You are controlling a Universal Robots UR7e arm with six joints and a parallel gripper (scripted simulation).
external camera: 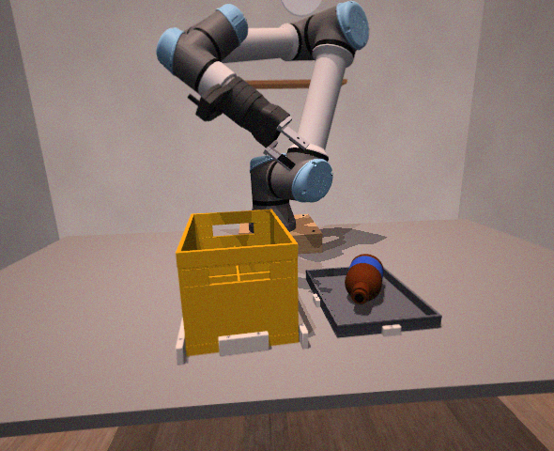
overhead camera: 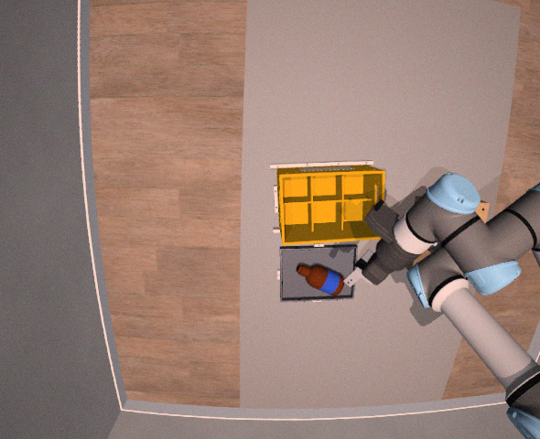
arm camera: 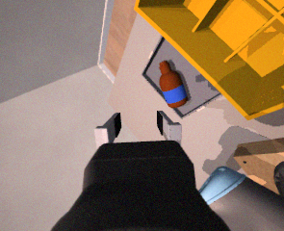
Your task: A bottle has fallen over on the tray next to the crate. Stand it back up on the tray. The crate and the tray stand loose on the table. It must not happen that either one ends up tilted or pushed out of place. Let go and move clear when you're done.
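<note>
white stop blocks (external camera: 243, 342) are sitting nearest the exterior camera, touching the front foot of the yellow crate (external camera: 238, 296) on the grey table (external camera: 98, 310). crate is standing upright, open at the top, with dividers forming six compartments in the top view; nothing is showing inside them.

dark grey tray (external camera: 386, 324) is lying just beside the crate, at 3 o'clock of it in the exterior view and at 6 o'clock of it in the top view. a small gap is showing between the two.

brown bottle (external camera: 363, 281) with a blue band (external camera: 367, 263) is lying on its side on the tray, well inside the rim. in the top view its neck is pointing toward 10 o'clock and its base toward 4 o'clock, near the tray's right edge. in the exterior view the mouth is facing the camera.

gripper (external camera: 286, 147) is hanging high above the table, well apart from bottle, tray and crate, tilted down. its fingers are standing fully apart with nothing between them. in the wrist view the bottle is lying at 1 o'clock beyond the fingertips, the crate at 2 o'clock.

arm is folding back over its wooden base block (external camera: 311, 231) at the table's far side.
</note>
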